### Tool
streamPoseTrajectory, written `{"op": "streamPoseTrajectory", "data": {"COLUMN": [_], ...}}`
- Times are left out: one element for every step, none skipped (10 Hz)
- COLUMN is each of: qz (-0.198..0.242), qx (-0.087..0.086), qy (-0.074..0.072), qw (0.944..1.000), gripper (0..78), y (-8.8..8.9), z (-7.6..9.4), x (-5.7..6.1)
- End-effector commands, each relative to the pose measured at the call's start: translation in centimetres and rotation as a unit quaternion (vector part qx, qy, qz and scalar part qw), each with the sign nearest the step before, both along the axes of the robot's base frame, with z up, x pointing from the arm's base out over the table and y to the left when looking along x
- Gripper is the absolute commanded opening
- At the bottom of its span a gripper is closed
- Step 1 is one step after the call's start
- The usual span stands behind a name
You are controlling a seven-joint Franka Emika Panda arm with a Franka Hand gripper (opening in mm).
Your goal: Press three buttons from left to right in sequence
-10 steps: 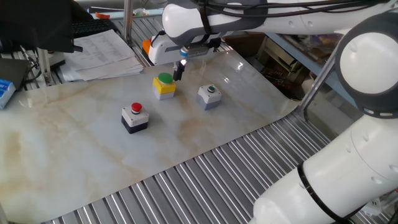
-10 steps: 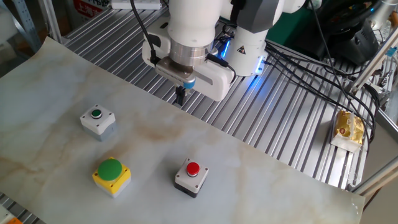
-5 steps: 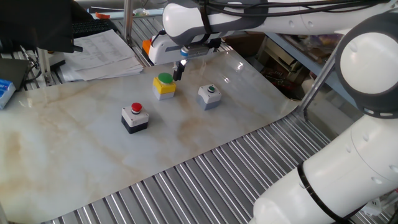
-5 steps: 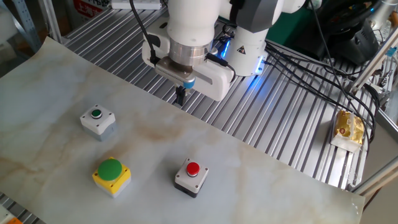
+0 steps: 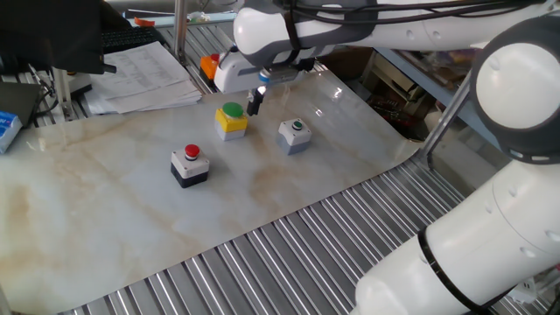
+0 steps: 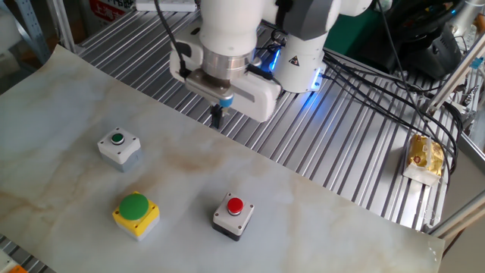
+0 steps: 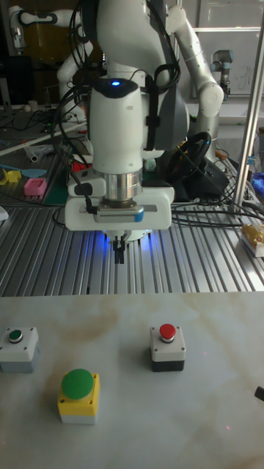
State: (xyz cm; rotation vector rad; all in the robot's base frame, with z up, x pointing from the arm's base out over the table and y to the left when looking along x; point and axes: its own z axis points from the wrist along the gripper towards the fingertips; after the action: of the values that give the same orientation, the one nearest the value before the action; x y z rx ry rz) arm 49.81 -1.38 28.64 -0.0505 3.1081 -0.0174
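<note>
Gripper (image 7: pixel 119 256) fingertip gap too small to tell

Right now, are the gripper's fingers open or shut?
Shut. In the tall fixed view the gripper hangs above the marble board with its fingertips pressed together into one dark point, with no gap between them and nothing held.

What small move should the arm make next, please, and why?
Probably carry the gripper sideways until it is over the small green button. The gripper hangs in the air touching nothing, and small green sits leftmost in one fixed view, so it likely comes first.
</note>
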Motion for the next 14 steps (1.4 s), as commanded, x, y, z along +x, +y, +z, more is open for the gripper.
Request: {"op": "streamPoseTrajectory", "data": {"qz": [-0.003,-0.006,-0.004,0.002,0.004,0.004,0.006,0.008,0.01,0.011,0.016,0.018,0.019,0.021], "qx": [0.006,0.015,0.022,0.021,0.019,0.016,0.012,0.01,0.01,0.01,0.011,0.011,0.011,0.011], "qy": [-0.002,-0.001,-0.001,-0.001,-0.002,-0.002,-0.001,-0.001,-0.002,-0.002,-0.002,-0.002,-0.002,-0.002], "qw": [1.0,0.9999,0.9997,0.9998,0.9998,0.9999,0.9999,0.9999,0.9999,0.9999,0.9998,0.9998,0.9998,0.9997], "gripper": [0.0,0.0,0.0,0.0,0.0,0.0,0.0,0.0,0.0,0.0,0.0,0.0,0.0,0.0], "y": [-0.5,-0.8,-1.4,-2.2,-2.6,-2.9,-3.3,-3.8,-4.2,-4.3,-5.1,-5.7,-6.1,-6.5], "z": [-0.3,-0.4,-0.8,-1.2,-1.3,-1.5,-1.6,-1.8,-2.0,-2.1,-2.3,-2.5,-2.7,-2.8], "x": [0.1,0.1,0.2,0.2,0.2,0.2,0.3,0.3,0.3,0.3,0.3,0.4,0.5,0.7]}}
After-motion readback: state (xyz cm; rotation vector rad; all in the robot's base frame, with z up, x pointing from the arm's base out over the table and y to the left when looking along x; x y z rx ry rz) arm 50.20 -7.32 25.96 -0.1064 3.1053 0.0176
